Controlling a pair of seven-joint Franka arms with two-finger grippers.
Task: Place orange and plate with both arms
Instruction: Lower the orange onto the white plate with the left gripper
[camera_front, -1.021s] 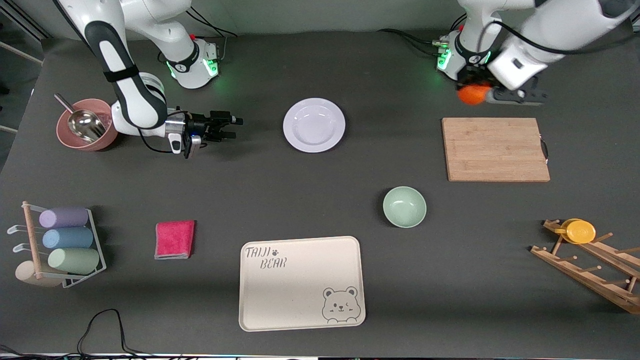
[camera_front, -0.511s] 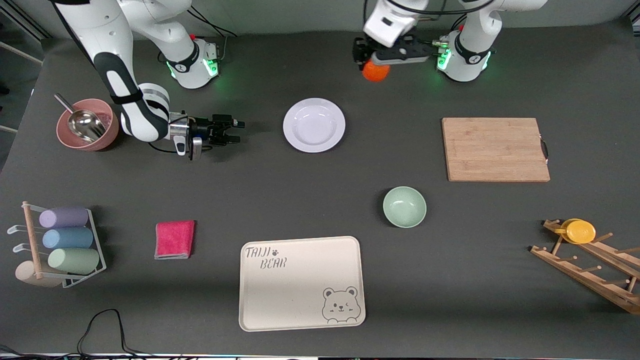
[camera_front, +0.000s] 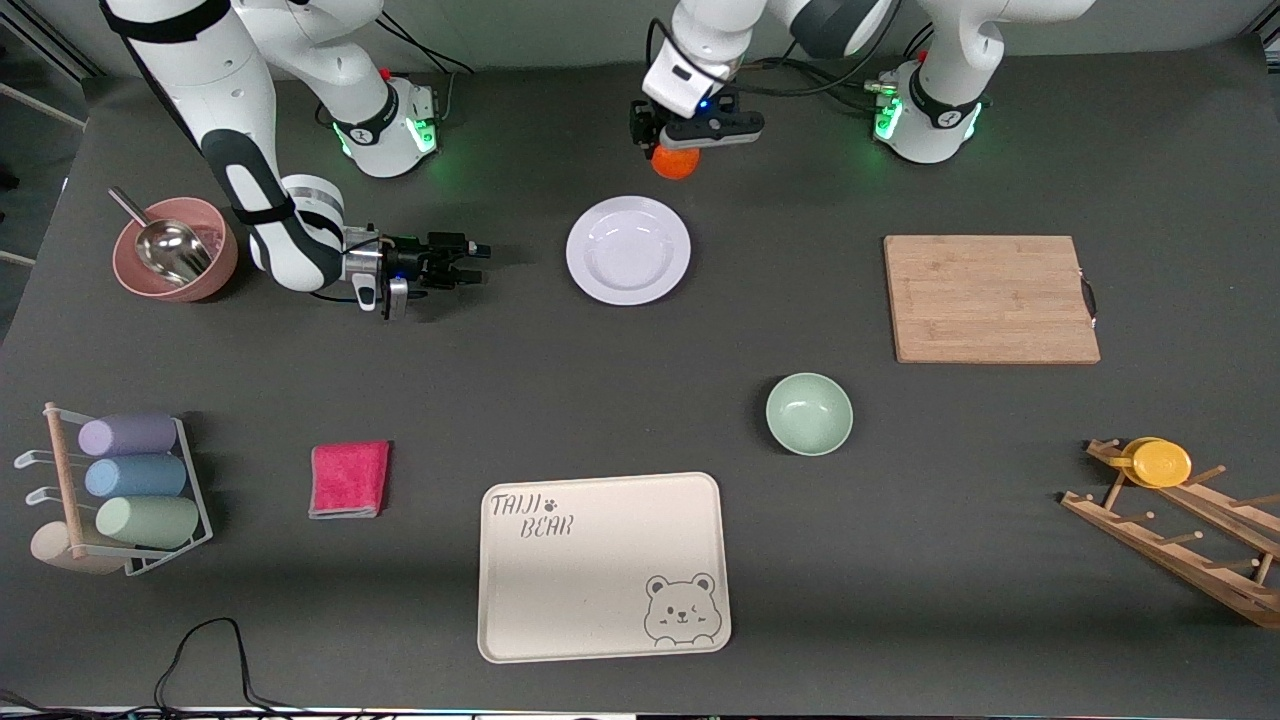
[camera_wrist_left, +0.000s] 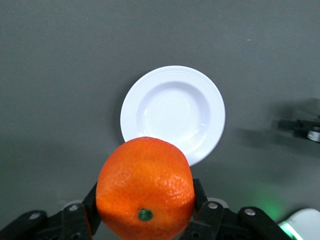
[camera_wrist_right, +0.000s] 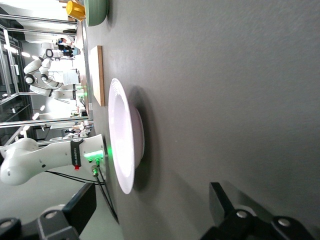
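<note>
Left tool (camera_front: 678, 150) first: its fingers are pinched on the orange (camera_wrist_left: 145, 190), one pad on each flank, stem dimple facing the wrist camera, and the fruit hangs in the air over bare counter (camera_front: 640, 400) close to the plate's (camera_front: 628, 249) rim on the side toward the robot bases. In the left wrist view the plate (camera_wrist_left: 172, 111) sits ahead of the fruit, empty, glossy, nothing in its well.

My read: this is the carry, with the drop onto the plate not yet made. To do it well, bring the orange over the shallow middle of the plate rather than the wide rim, come down low before letting go, and spread the fingers slowly; a round fruit released high or off-centre could roll off.

Now the right tool (camera_front: 462, 262): low over the counter, pointing at the plate from the right arm's end, well short of it. Its fingers are spread apart, and the right wrist view shows the plate (camera_wrist_right: 120, 155) edge-on between them in the distance. It looks lined up for a rim pinch. It needs to approach level and take the rim without pushing the plate.

The green bowl (camera_front: 809, 413), the cutting board (camera_front: 990, 298) and the bear tray (camera_front: 603, 566) lie apart from all this.
</note>
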